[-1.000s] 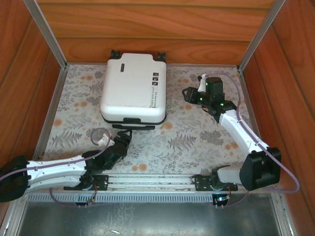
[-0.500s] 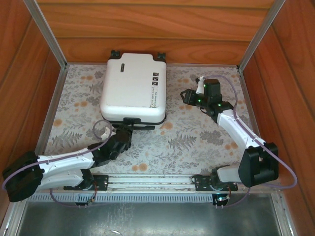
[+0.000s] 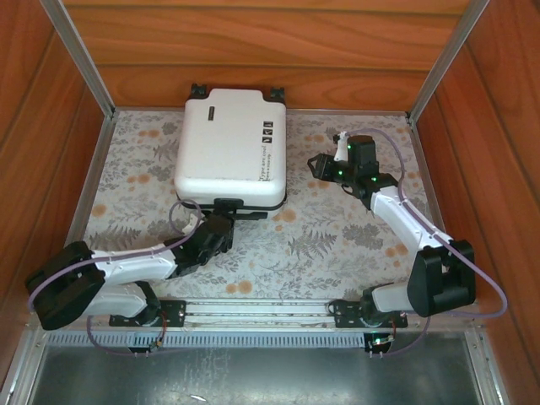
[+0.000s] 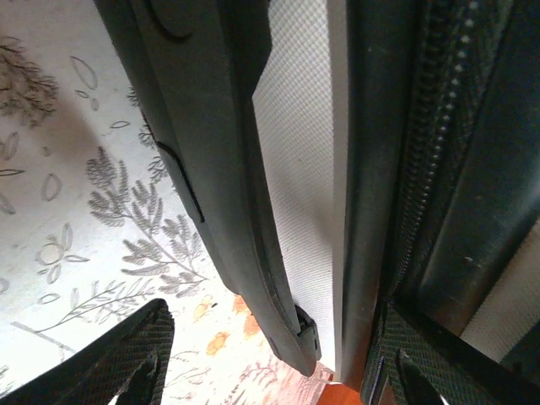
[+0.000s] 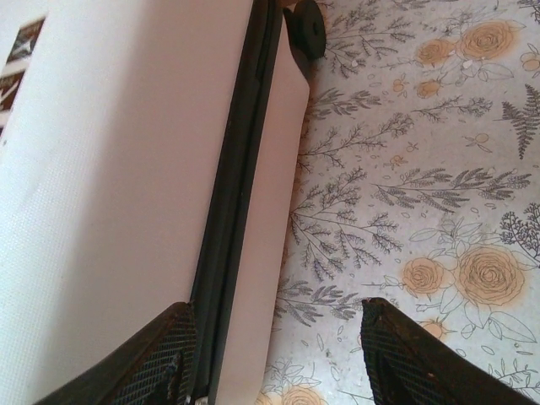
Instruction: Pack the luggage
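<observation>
Plainly, the left gripper (image 4: 274, 346) has its jaws spread wide and clamps nothing. The end of the black handle (image 4: 211, 169) and a strip of cream shell sit in the gap, with the zip seam (image 4: 447, 169) just to the right. That handle runs along the near side of the luggage (image 3: 229, 152), which lies flat and shut on the floral worktop (image 3: 337, 245). It sits at the far edge, left of the middle, with its wheels (image 3: 197, 90) by the wooden back wall. The right gripper (image 5: 277, 325) is likewise parted and empty, just beside the case's right side. Between its fingers (image 5: 160, 354) show the dark seam, the cream lower shell and flowered cloth.
</observation>
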